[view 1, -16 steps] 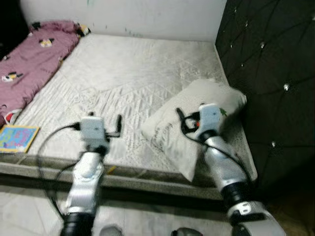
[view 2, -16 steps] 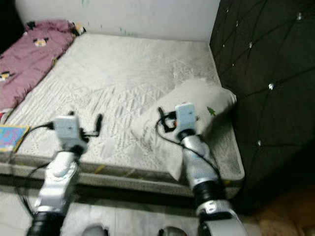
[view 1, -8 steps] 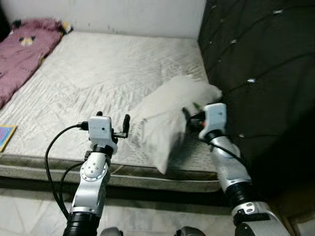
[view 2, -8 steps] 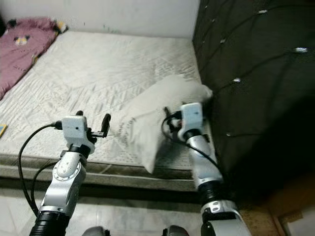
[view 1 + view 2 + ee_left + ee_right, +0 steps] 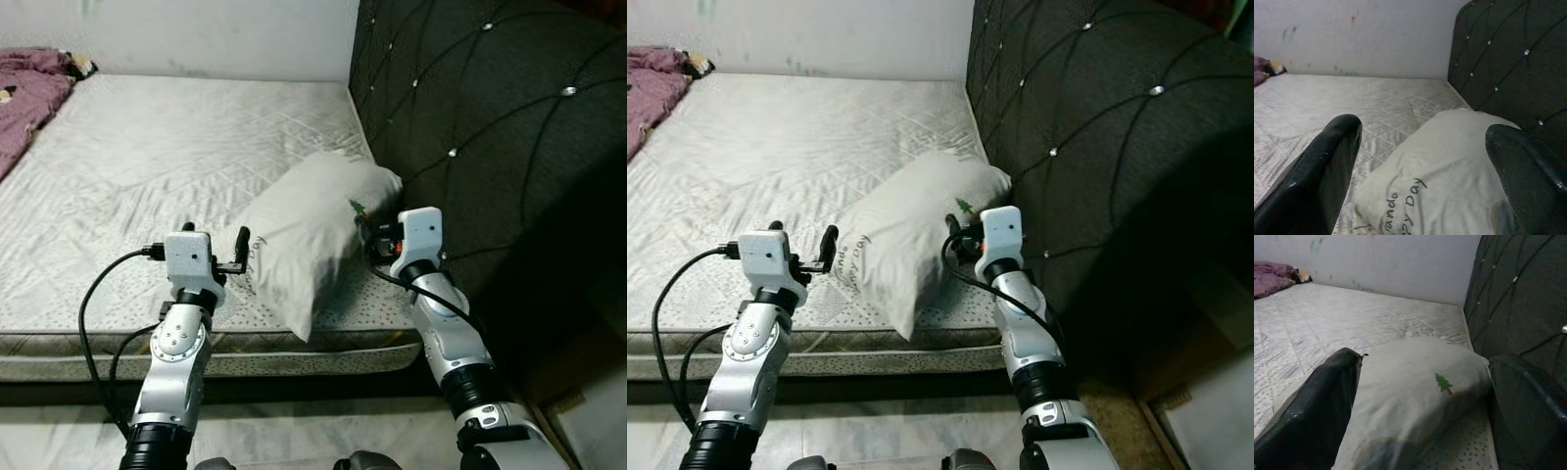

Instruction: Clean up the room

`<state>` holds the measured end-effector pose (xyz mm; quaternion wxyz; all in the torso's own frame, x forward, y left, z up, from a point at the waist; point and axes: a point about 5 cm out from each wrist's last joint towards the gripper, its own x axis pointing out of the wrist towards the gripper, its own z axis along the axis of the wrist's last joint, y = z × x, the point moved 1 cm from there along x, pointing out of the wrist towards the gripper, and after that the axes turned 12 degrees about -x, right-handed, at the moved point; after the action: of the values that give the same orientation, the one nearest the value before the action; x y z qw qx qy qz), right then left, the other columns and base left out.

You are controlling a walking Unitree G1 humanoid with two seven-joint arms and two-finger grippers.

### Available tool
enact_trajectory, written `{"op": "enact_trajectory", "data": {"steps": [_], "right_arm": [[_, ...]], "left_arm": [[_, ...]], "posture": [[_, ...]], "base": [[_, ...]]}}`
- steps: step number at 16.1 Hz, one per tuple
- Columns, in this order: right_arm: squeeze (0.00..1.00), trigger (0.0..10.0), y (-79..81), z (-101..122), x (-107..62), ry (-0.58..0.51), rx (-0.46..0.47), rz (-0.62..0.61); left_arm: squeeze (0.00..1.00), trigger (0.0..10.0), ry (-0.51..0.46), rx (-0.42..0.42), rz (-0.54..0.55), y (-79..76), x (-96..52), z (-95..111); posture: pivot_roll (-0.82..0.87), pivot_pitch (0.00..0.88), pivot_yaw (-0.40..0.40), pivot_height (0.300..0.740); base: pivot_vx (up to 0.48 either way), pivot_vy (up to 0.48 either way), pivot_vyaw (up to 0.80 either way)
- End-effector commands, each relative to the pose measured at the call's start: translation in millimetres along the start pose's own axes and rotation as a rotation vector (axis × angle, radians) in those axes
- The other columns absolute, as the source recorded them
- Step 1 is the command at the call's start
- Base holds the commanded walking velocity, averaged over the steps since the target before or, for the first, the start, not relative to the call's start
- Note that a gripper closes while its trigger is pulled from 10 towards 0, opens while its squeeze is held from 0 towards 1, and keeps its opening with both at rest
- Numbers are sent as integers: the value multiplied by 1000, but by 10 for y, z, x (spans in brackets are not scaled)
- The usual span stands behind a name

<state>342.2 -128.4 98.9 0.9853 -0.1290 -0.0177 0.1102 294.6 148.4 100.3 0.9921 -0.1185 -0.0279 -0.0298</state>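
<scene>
Left eye view sets the whole question between the two arms: the soft white rectangular pillow [image 5: 304, 235] with dark lettering and a small green tree print lies on the pale quilted mattress [image 5: 147, 157], close to the mattress's front edge and with its upper corner touching or almost touching the black tufted headboard [image 5: 470, 127]. Its long axis runs on a slant, from the corner by the headboard down toward the front edge of the mattress, where the lower corner hangs slightly over. The left pincer [image 5: 216, 262] hovers just beside the pillow's lettered lower end, its two black fingers spread wide and holding nothing; in the left wrist view the lettering sits straight ahead between those fingers [image 5: 1327, 166]. The right pincer [image 5: 1415, 421] is beside the pillow's tree-printed upper end, in the narrow space between pillow and headboard, also spread wide and empty, with the pillow bulging in the gap between its fingers. So each arm faces one end of the pillow, and the pillow lies across the line joining them. By my reading the right pincer is the nearer, with the fabric all but within its fingers, though the headboard crowds it. A purple bedcover [image 5: 24, 83] lies at the far corner of the mattress, well apart from the pillow.
</scene>
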Motion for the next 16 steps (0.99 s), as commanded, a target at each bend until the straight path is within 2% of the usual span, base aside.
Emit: {"op": "enact_trajectory", "data": {"steps": [1, 7, 12, 16], "right_arm": [[0, 10000, 5, 32, 24, -5, 6, 1], [0, 10000, 7, 28, 24, -3, 6, 3], [0, 10000, 9, 30, 28, -1, 6, 4], [0, 10000, 13, 28, 27, 0, 5, 5]], "left_arm": [[0, 10000, -5, 2, 5, 39, 3, 29], [0, 10000, -5, -1, -1, 38, 5, 28], [0, 10000, -21, -7, -33, 1, 0, 50], [0, 10000, -20, -9, -37, -1, 0, 50]], "posture": [[-64, 0, -28, 740], [-64, 0, -28, 740], [-64, 0, -28, 740], [-64, 0, -28, 740]], "base": [[0, 480, 0], [0, 480, 0], [0, 0, 0], [284, 0, 0]]}}
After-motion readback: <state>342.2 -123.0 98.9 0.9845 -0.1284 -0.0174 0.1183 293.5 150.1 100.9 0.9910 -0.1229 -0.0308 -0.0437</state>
